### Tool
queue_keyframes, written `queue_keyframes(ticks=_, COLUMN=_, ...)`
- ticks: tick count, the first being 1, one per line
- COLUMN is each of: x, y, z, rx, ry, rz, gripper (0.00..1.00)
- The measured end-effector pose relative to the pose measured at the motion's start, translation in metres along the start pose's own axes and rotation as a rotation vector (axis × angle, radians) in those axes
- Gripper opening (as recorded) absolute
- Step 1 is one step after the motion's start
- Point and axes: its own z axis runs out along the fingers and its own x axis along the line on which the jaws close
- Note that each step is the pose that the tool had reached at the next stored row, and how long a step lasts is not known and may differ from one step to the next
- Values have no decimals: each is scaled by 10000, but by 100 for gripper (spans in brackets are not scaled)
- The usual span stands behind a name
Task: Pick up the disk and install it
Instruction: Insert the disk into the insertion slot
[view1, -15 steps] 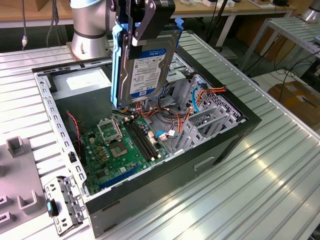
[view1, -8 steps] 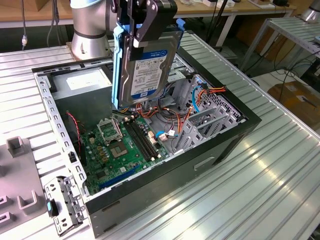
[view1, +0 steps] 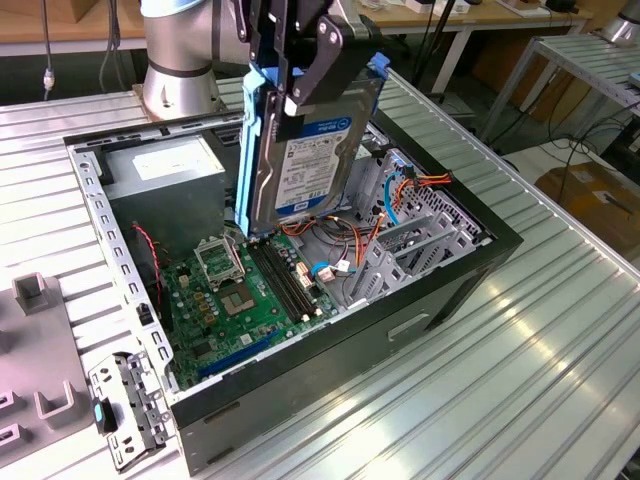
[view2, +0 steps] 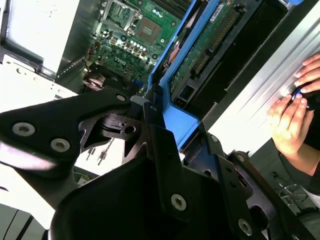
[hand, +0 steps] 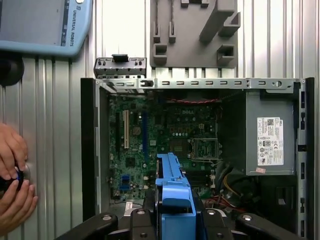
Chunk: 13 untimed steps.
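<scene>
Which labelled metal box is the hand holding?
The disk, blue-railed, clamped upright in the hand above the motherboard; the grey box sits in the case.

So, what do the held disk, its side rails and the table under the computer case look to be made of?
The disk looks like bare metal: silver-grey casing with a dull sheen, plus a white paper-like label with a blue band. Its rails seem moulded plastic, uniform matte blue. The table is probably aluminium: ribbed, brushed silver, with streaky reflections.
</scene>
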Motion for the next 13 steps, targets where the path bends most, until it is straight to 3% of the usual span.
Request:
queue_keyframes(ticks=3, x=24, y=-105, z=6, rx=0, ry=-1, rz=-2, gripper=37)
queue_keyframes(ticks=8, x=27, y=-351, z=17, rx=1, ry=-2, rz=-1, gripper=37)
queue_keyframes(ticks=13, x=27, y=-504, z=22, rx=0, ry=2, rz=-1, gripper=37)
